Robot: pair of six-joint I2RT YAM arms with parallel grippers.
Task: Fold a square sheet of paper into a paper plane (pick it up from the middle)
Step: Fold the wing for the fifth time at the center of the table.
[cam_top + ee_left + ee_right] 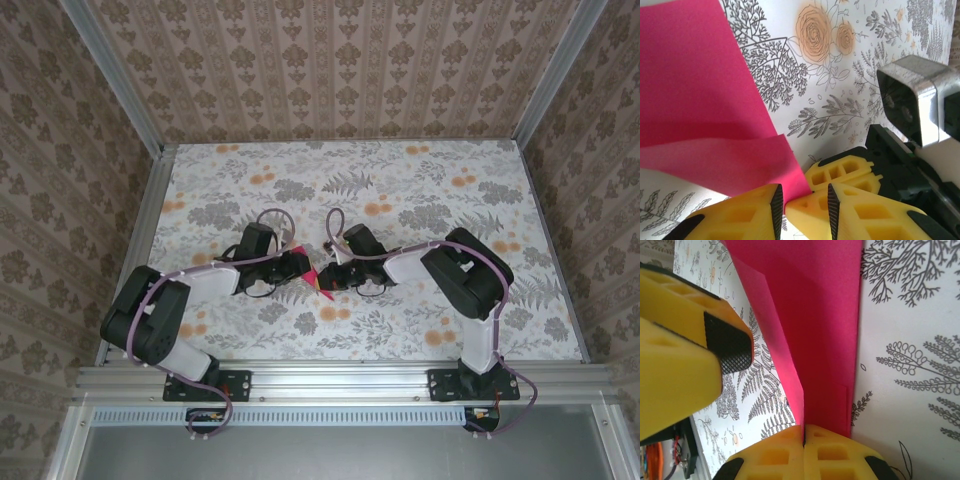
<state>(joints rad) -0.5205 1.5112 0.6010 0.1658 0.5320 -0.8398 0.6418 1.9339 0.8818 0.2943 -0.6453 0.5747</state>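
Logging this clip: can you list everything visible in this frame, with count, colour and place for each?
square sheet of paper: one, magenta-pink, partly folded, at table centre between the two grippers
table: one, white cover printed with grey ferns and orange flowers
walls: three, beige damask pattern, around the table's far and side edges
frame rail: one, silver, along the near edge
cables: two, purple, looped above the wrists
left arm: one, black and white, reaching in from near left
right arm: one, black and white, reaching in from near right
left gripper: one, yellow fingers apart, at the paper's corner
right gripper: one, yellow fingers pinching the paper
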